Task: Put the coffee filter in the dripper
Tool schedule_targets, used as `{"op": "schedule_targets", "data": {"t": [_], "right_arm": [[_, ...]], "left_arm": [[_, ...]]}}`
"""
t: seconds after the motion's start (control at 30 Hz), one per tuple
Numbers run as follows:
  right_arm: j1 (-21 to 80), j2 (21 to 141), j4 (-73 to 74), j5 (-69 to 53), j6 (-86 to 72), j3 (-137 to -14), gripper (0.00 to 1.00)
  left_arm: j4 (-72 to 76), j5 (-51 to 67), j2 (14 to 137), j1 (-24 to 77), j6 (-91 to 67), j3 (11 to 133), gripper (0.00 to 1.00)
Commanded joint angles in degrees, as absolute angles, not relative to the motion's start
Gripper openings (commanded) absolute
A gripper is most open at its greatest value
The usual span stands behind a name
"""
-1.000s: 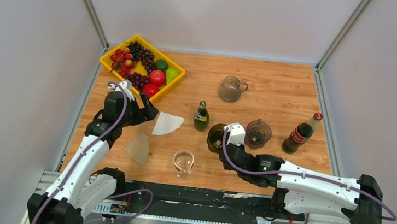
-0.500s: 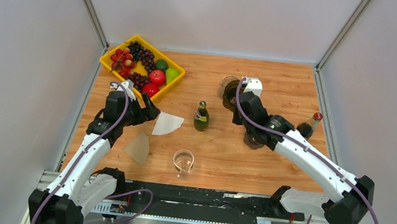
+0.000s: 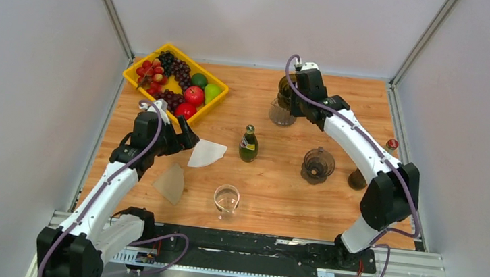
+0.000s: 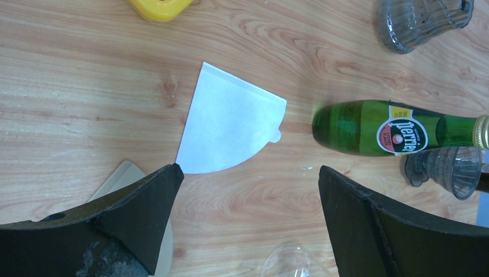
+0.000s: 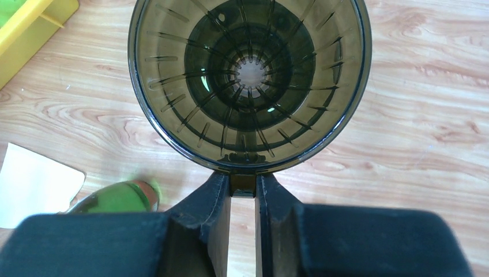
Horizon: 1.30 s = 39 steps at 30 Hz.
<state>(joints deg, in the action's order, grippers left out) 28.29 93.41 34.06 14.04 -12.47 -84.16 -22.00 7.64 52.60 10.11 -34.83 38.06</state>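
**Dripper gripped, filter lying on the surface**

The right jaws pinch the small tab of the dark dripper (image 5: 249, 81) above the wooden surface (image 5: 415, 115). The left jaws are spread wide over the white coffee filter (image 4: 228, 130), which lies flat near the green bottle (image 4: 369, 127).

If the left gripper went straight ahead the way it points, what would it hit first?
Probably the white coffee filter, flat on the table just ahead of its open jaws; depth is unclear.

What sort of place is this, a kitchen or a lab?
Likely a robot test bench, not a kitchen: plain grey walls box in the wooden table, and a left arm and right arm are bolted at its near edge.
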Motion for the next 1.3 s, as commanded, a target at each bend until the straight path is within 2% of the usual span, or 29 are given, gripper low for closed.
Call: {"op": "schedule_targets", "data": {"t": [0.0,0.93,1.27], "right_arm": [[26.97,96.62,31.06,8.33,-8.1,-89.6,0.0],[24.01,104.71,30.95,5.93,-6.11,-93.51,0.06],[23.97,105.03,31.03,6.59,-6.14,-93.33,0.16]], "left_arm": [[-20.83,7.58,52.88,10.29,-35.12,38.06,1.0],[-21.99,6.53,52.88,10.37,-35.33,37.84,1.0],[-22.64,6.27,52.61,10.37,-35.53,37.87,1.0]]}}
